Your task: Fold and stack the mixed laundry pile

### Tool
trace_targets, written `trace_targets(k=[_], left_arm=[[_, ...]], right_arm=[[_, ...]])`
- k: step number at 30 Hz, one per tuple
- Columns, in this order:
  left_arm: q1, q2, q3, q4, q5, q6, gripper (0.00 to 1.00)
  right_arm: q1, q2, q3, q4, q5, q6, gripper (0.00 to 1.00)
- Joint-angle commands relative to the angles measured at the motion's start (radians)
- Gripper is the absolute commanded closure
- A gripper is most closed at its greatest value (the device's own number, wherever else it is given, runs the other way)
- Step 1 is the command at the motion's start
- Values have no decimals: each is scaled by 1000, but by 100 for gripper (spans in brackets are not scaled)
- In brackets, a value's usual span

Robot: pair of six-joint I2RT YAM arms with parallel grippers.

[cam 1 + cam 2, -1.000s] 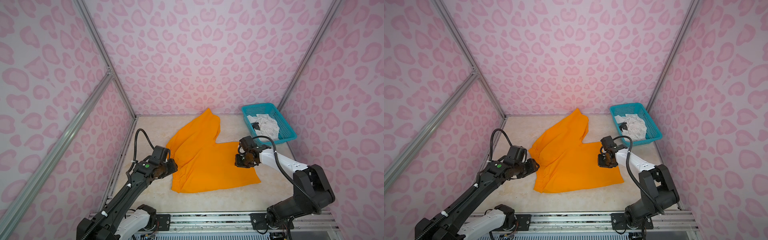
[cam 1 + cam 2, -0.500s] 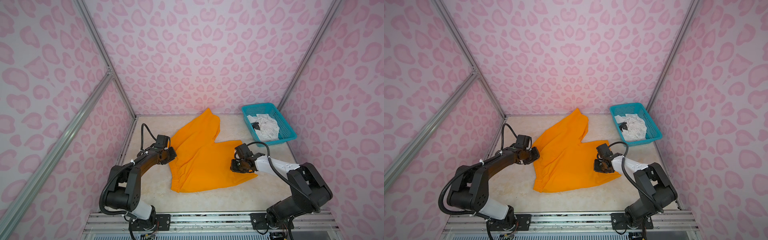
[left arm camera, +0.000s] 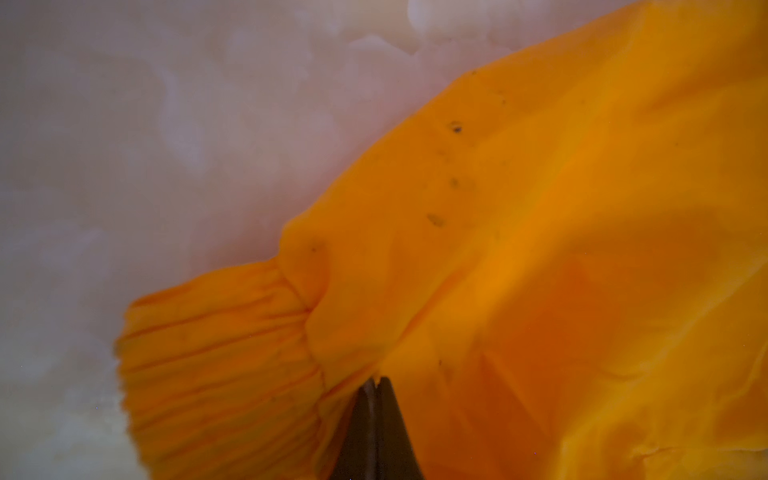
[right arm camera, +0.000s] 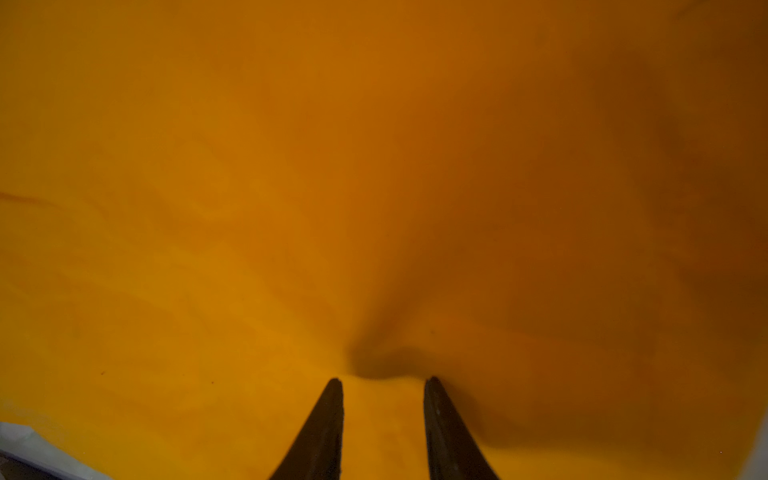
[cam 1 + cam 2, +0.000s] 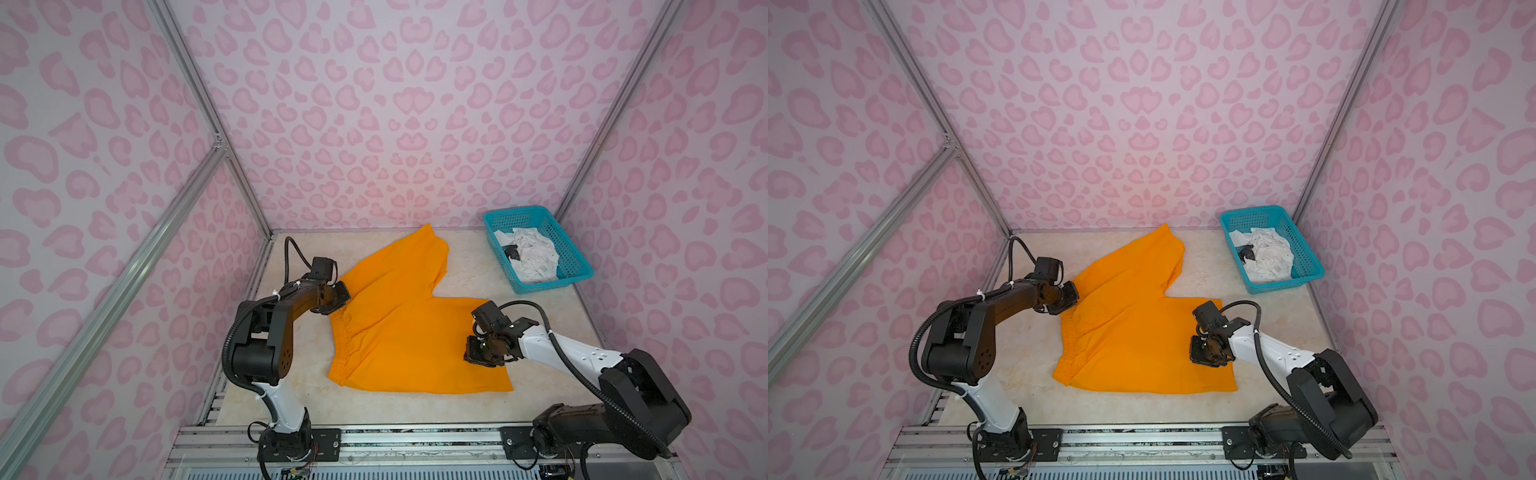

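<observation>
The bright orange shorts (image 5: 399,324) (image 5: 1133,332) lie spread on the table, waistband (image 3: 216,353) on the left, one leg reaching to the back, the other to the right. My left gripper (image 5: 343,293) (image 5: 1073,293) (image 3: 376,380) is shut on the shorts at the waistband's far corner. My right gripper (image 5: 473,357) (image 5: 1198,353) (image 4: 384,380) is open and rests low on the right leg, a small ridge of orange cloth between its fingertips. The white T-shirt (image 5: 528,253) (image 5: 1268,253) lies crumpled in the basket.
The teal perforated basket (image 5: 515,212) (image 5: 1252,212) stands at the back right corner against the wall. Pink patterned walls close in the table on three sides. An aluminium rail runs along the front edge by both arm bases.
My left gripper moved back to the waistband's far corner and closed on the cloth. My right gripper slid forward and lower onto the right leg, its jaws a little wider.
</observation>
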Motion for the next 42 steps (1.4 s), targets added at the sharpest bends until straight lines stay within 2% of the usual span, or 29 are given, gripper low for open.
trace_targets(k=[1, 7, 10, 12, 18, 21, 27, 33, 38, 40, 42], left_arm=[[1, -27, -36, -35, 2, 50, 97], [2, -58, -115, -26, 5, 75, 97], [1, -64, -129, -23, 4, 86, 97], [1, -62, -128, -30, 10, 87, 97], [-6, -62, -116, -31, 26, 80, 97], [-9, -67, -110, -36, 28, 81, 97], [-7, -75, -106, -55, 7, 94, 97], [-6, -58, -84, -62, 17, 95, 97], [-7, -61, -73, -72, 10, 98, 97], [-7, -59, -68, -77, 10, 100, 97], [-8, -58, -67, -80, 10, 100, 97]], right_arm=[[-79, 22, 114, -20, -29, -121, 64], [-198, 270, 419, 96, -149, -286, 66], [-238, 451, 587, 140, -219, -299, 73], [-234, 561, 701, 153, -235, -308, 73], [-200, 801, 997, 81, -183, -299, 62], [-196, 855, 1046, 84, -145, -276, 62], [-193, 886, 1075, 41, -25, -267, 68], [-197, 912, 1081, 108, -116, -265, 62], [-196, 996, 1150, 92, -122, -259, 62], [-192, 1025, 1187, 76, -122, -261, 63], [-187, 1049, 1223, 52, -110, -267, 70]])
